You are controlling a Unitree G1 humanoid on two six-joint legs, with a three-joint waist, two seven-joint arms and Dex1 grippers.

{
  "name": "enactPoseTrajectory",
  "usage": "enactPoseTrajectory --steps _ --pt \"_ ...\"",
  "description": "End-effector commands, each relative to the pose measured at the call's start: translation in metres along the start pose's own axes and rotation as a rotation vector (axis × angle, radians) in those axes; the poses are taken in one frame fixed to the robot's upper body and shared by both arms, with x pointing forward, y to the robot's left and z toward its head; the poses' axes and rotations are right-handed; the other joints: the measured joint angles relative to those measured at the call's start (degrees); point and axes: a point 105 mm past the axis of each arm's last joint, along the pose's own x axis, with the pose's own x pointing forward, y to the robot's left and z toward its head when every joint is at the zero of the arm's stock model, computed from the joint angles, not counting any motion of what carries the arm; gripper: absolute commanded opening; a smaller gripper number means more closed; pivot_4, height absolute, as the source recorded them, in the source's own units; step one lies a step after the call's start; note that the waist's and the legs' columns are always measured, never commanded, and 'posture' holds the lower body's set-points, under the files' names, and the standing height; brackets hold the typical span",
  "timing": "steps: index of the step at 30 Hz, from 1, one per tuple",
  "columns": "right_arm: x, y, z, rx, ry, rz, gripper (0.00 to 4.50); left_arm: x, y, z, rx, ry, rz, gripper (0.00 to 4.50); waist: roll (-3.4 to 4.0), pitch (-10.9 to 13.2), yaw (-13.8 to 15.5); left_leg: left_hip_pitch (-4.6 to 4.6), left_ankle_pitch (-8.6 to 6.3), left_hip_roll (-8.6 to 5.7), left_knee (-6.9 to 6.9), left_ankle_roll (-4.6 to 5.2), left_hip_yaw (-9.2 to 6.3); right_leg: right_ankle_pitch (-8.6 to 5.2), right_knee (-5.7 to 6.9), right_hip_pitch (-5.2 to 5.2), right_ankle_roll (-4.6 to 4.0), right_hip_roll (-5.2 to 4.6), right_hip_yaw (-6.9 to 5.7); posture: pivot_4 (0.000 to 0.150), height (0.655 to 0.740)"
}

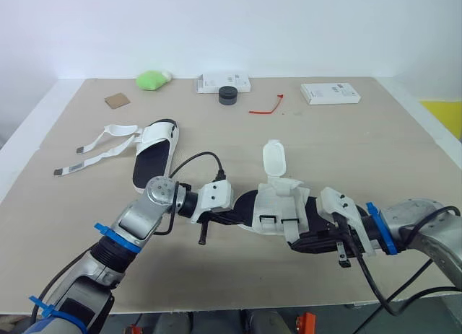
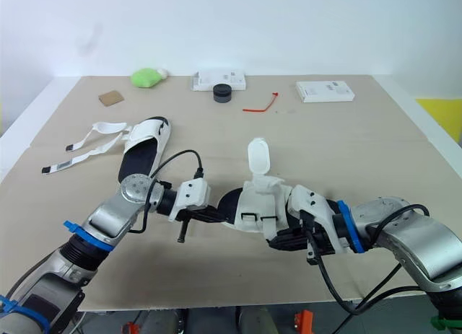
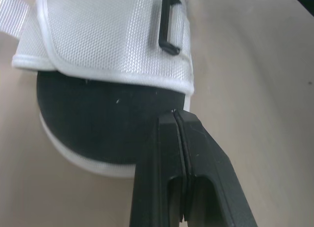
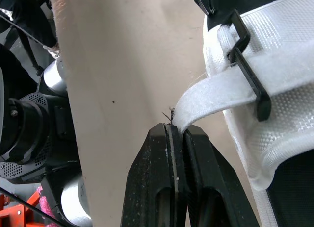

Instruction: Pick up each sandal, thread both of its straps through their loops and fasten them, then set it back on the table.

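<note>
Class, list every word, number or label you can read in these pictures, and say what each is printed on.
No text here can be read.
Left white box: dark print, too small to read.
Right white box: dark print, too small to read.
On the far sandal, strap ends: dark marks, too blurred to read.
The strap in the right gripper: blank.

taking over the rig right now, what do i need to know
Left gripper: shut on the near sandal, at its black sole edge.
Right gripper: shut on the end of a strap that is through its loop, not yet fastened.
The other strap sticks up, loose.
The far sandal lies on the table, straps loose.
Left: fasten both, set down, then the far sandal.
</note>
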Motion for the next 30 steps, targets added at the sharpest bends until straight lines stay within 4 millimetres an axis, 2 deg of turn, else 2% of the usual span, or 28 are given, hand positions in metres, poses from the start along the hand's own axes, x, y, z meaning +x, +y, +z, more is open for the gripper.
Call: enactPoseTrajectory --steps 1,5,12,16,18,21,25,30 --pt "-0.004 0.003 0.002 -0.032 0.009 0.004 0.04 0.003 0.007 0.000 0.013 0.005 0.029 0.00 0.01 0.00 0.00 0.00 0.00 0.00 0.00 0.00 0.00 0.00 0.00 0.00 0.00 0.00 0.00 0.150 0.7400" --pt "-0.003 0.003 0.002 -0.031 0.007 0.004 0.04 0.008 0.016 0.001 -0.018 -0.016 0.061 0.00 0.00 0.00 0.01 0.02 0.00 -0.01 0.04 0.00 -0.01 0.02 0.01 0.03 0.02 0.00 0.00 0.150 0.7400" --pt "-0.006 0.000 0.008 -0.022 -0.029 -0.022 0.04 0.006 0.008 -0.034 0.007 0.141 -0.008 0.00 0.01 -0.01 -0.03 0.12 0.00 -0.01 0.09 0.00 0.01 0.07 0.01 0.12 0.01 0.00 0.03 0.150 0.7400" --pt "-0.008 -0.003 0.010 0.012 -0.060 -0.050 0.04 0.005 -0.001 -0.044 0.033 0.189 -0.053 0.00 0.02 -0.03 -0.09 0.20 0.00 0.02 0.08 0.00 0.03 0.08 0.01 0.17 -0.01 0.02 0.05 0.150 0.7400" --pt "-0.009 0.004 0.016 0.047 -0.112 -0.031 0.04 0.005 -0.003 -0.045 0.035 0.193 -0.060 0.00 0.03 -0.04 -0.07 0.22 0.00 0.04 0.06 0.00 0.02 0.08 0.01 0.20 -0.03 0.05 0.05 0.150 0.7400" --pt "-0.003 0.024 0.019 0.112 -0.163 0.048 0.04 0.004 -0.003 -0.045 0.037 0.199 -0.059 0.00 0.04 -0.05 -0.05 0.23 0.00 0.05 0.06 0.00 0.00 0.07 0.02 0.22 -0.05 0.08 0.05 0.150 0.7400" --pt "0.014 0.049 0.004 0.195 -0.135 0.104 0.04 0.001 -0.003 -0.044 0.027 0.194 -0.049 0.00 -0.03 -0.10 -0.08 0.26 0.00 0.07 -0.01 0.01 -0.04 0.05 0.02 0.27 -0.01 0.12 0.05 0.150 0.7400" --pt "0.023 0.050 -0.001 0.274 -0.151 0.071 0.04 0.000 -0.003 -0.042 0.009 0.187 -0.041 0.00 -0.01 -0.12 -0.49 0.41 -0.01 0.12 -0.04 0.01 -0.04 0.04 0.03 0.33 -0.10 0.17 0.05 0.150 0.7400"
